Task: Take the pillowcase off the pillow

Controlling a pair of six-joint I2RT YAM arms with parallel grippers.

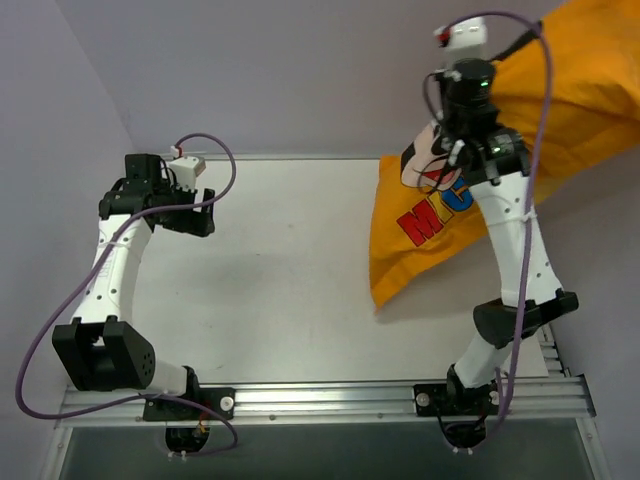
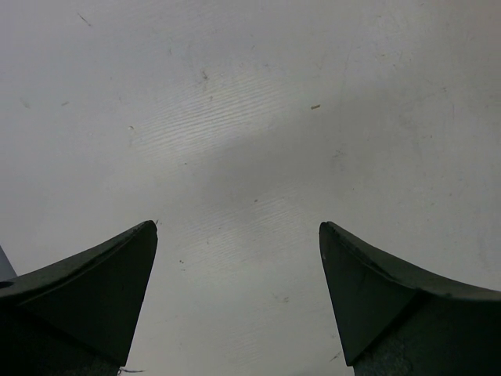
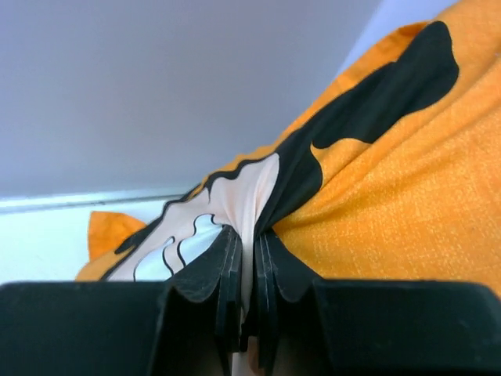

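My right tool [image 3: 249,235] clenches the pillowcase [image 1: 590,90] at upper right; my left tool [image 2: 239,235] hangs released. It seems limp and light, so I'd grip a hem.

We see a white tabletop [image 1: 280,280]. An orange pillowcase [image 1: 400,270] hangs over its right side; we cannot tell if it touches.

one pillowcase [image 1: 590,80] (orange, cartoon print), one table [image 1: 280,270], two arms, the left arm [image 1: 118,262] and right arm [image 1: 515,235], and two grippers, the left gripper [image 2: 237,227] and right gripper [image 3: 250,235].
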